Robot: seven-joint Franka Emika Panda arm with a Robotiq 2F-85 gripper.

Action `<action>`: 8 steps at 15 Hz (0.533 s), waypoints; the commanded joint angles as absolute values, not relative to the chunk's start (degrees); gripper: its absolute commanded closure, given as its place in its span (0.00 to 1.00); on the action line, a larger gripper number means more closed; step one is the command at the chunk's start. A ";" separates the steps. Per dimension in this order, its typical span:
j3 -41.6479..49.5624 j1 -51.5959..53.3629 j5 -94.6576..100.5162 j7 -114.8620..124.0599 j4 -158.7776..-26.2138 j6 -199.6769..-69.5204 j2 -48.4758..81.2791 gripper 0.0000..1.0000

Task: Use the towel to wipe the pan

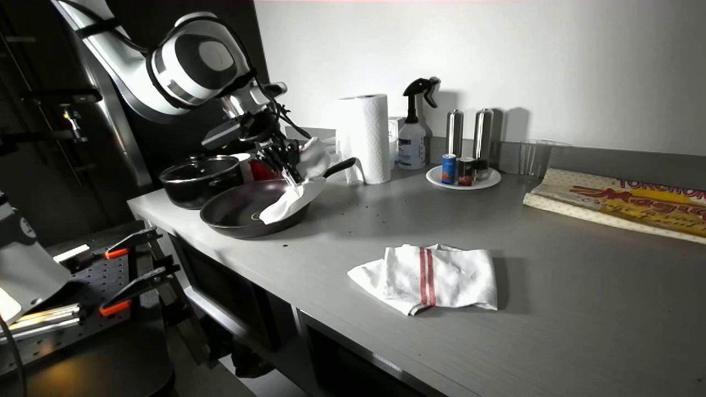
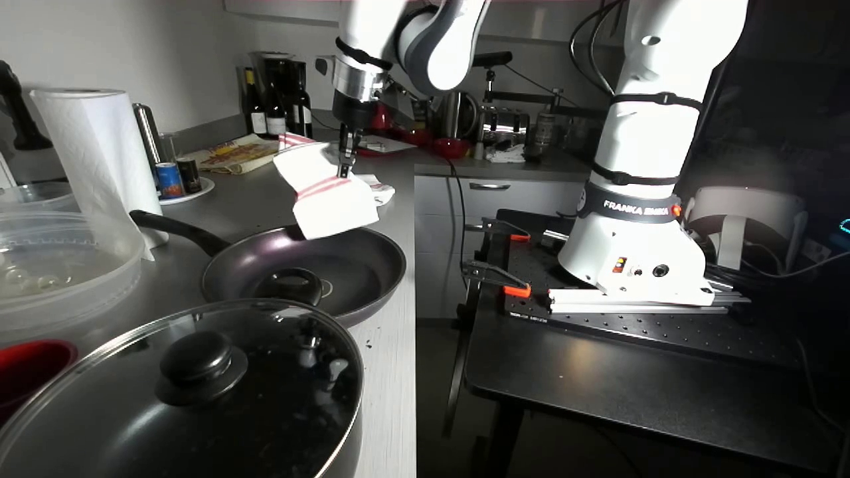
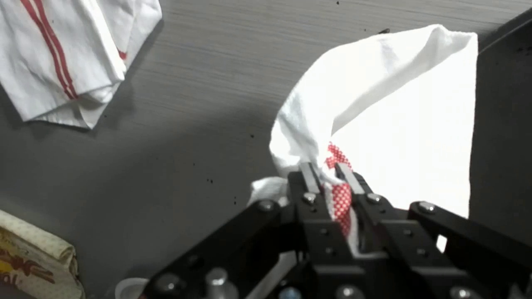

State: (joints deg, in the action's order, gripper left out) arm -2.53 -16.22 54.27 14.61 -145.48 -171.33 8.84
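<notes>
Towel (image 3: 411,137) pinched between our clamped fingers (image 3: 310,182), we hold its loose end over the edge of the pan (image 2: 364,269).

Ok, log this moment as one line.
claw: shut on towel; towel: hanging over edge of pan, contact unclear; second towel: on counter

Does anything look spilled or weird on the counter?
Yes, dark specks are scattered on the grey countertop near the frying pan. They stand out against the plain surface like spilled crumbs, but are too small to identify.
</notes>
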 commanded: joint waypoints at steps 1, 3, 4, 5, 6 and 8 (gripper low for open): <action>-5.62 -20.43 39.19 3.30 -145.17 -171.25 10.43 0.96; -8.31 -22.88 31.10 -1.73 -144.17 -169.39 11.13 0.96; -9.54 -24.05 27.60 -3.84 -143.39 -168.22 11.55 0.96; -10.54 -25.12 24.48 -5.56 -142.55 -166.90 11.83 0.96; -5.20 -19.23 18.11 -9.76 -142.06 -166.24 11.88 0.96; -4.17 -18.76 12.29 -12.84 -140.04 -163.07 11.98 0.96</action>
